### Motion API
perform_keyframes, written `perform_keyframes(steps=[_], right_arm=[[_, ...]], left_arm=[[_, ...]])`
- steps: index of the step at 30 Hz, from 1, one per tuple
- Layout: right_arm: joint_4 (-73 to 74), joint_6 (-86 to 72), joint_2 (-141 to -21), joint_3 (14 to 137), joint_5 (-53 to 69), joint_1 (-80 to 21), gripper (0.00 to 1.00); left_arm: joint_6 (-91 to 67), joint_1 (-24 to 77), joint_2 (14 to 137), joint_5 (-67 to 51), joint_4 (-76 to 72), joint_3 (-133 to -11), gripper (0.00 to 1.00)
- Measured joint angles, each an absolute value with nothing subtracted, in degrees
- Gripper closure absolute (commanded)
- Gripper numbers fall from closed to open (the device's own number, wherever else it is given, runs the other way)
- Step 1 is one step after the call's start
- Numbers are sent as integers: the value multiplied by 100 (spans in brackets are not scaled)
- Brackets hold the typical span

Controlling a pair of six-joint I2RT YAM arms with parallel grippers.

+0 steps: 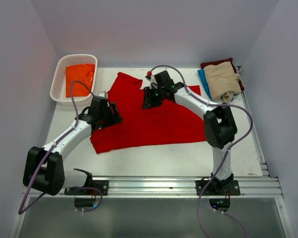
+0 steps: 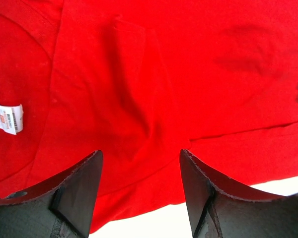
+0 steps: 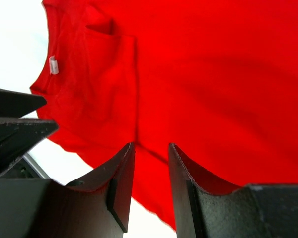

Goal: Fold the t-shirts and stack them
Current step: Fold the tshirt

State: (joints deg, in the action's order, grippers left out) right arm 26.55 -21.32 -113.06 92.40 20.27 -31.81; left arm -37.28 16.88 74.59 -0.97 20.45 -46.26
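A large bright red t-shirt [image 1: 149, 121] lies spread on the white table, one sleeve toward the back. Its white tag shows in the left wrist view [image 2: 10, 117] and the right wrist view [image 3: 53, 65]. My left gripper [image 1: 111, 116] is open over the shirt's left side, with red cloth below its fingers [image 2: 84, 183]. My right gripper [image 1: 149, 100] is open just above the shirt's upper middle, with red cloth [image 3: 198, 89] below its fingers [image 3: 124, 173]. An orange t-shirt [image 1: 80, 77] lies in the basket. A beige t-shirt [image 1: 222, 82] lies on top of a maroon one [image 1: 216, 63] and a blue one [image 1: 203, 82] at the back right.
The white slotted basket [image 1: 59, 79] stands at the back left. Grey walls close in the table at the back and both sides. A metal rail [image 1: 154, 186] runs along the near edge. A dark part of the left arm [image 3: 15, 129] shows at the left of the right wrist view.
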Motion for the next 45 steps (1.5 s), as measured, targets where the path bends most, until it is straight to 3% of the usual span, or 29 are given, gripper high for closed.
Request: perform_keyframes(steps=[12, 19, 45], right_arm=[[2438, -2139, -13030, 10975, 3317, -3452, 54], [2447, -2311, -14438, 12648, 3723, -3494, 68], [2329, -2626, -14899, 12477, 3854, -3540, 71]], left_arm=[[-3728, 1629, 7019, 93, 1785, -4493, 34], [-3728, 1570, 6866, 93, 1730, -4375, 34], [-3726, 1258, 6726, 43, 1726, -4132, 36]])
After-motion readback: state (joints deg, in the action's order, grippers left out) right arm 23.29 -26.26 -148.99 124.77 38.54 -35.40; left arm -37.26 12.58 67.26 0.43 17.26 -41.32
